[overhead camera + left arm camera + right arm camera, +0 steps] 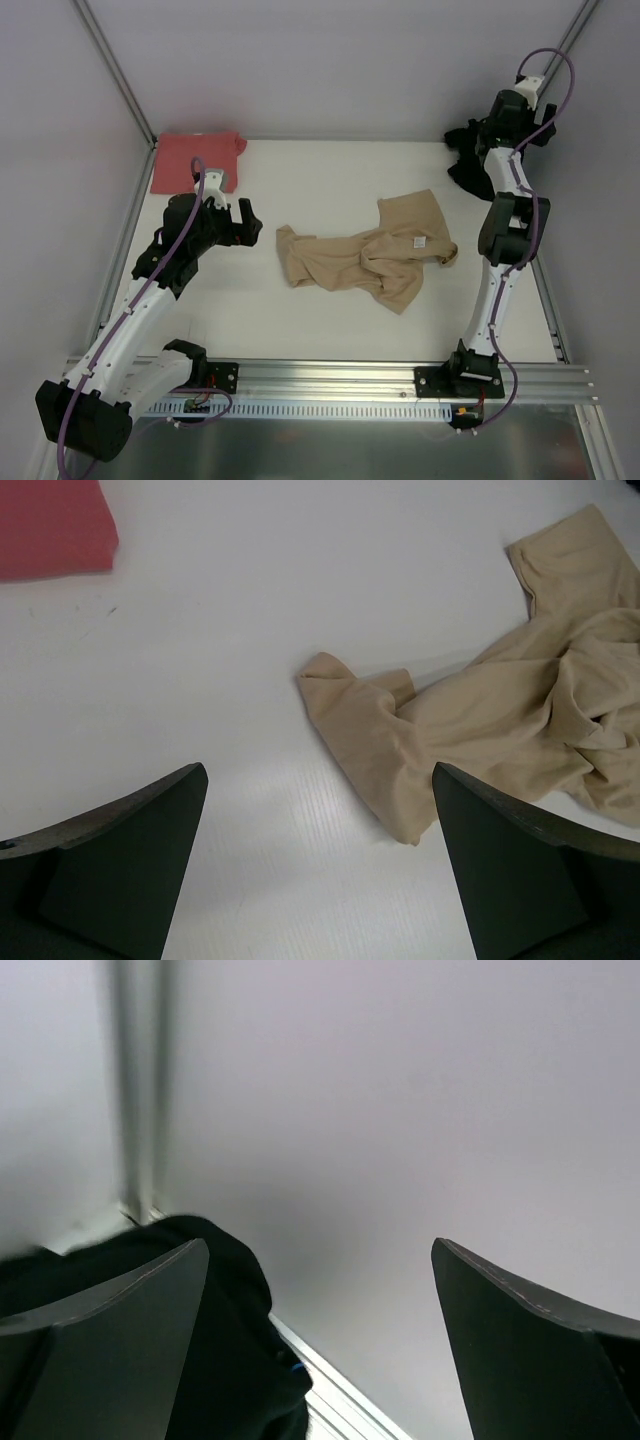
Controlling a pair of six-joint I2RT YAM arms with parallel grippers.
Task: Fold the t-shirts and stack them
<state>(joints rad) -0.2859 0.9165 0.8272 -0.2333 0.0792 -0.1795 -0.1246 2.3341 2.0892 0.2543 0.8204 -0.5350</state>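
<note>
Though crumpled, tan t-shirt (365,258) on table (320,190).

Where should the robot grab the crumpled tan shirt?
Pinch the tan shirt at its bunched end nearest the left gripper, coming from the robot's left. That end humps up off the table in folds, and the open gripper faces it.

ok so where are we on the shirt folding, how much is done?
Roughly a third. Done: salmon-red shirt looks folded flat in the far left corner. In hand: nothing; left fingers stand open near the crumpled tan shirt, right fingers open by the black shirt. Left: fold tan and black, stack all three.
</note>
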